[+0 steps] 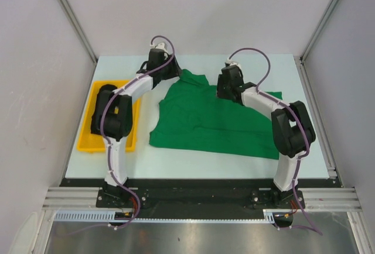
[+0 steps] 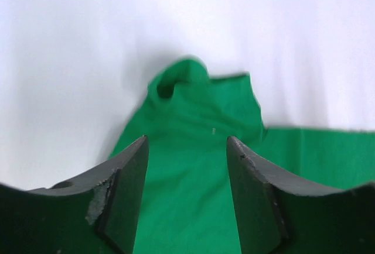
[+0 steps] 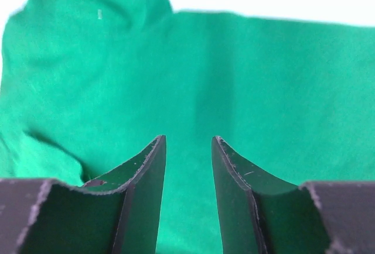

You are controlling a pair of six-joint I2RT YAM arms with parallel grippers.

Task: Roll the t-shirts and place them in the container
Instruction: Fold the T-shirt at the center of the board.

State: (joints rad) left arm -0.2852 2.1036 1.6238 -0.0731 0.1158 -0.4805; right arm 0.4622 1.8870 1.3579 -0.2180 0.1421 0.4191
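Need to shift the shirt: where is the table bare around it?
Bare table along the far edge beyond the green t-shirt, and a strip between its hem and the front edge. Crowded left: the yellow tray under the left arm. The right arm overhangs the right margin.

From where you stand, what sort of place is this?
Probably a robotics test cell, not a home: a left arm and right arm mounted on an aluminium rail, a white table walled by plain panels, a green t-shirt spread beside a yellow bin.
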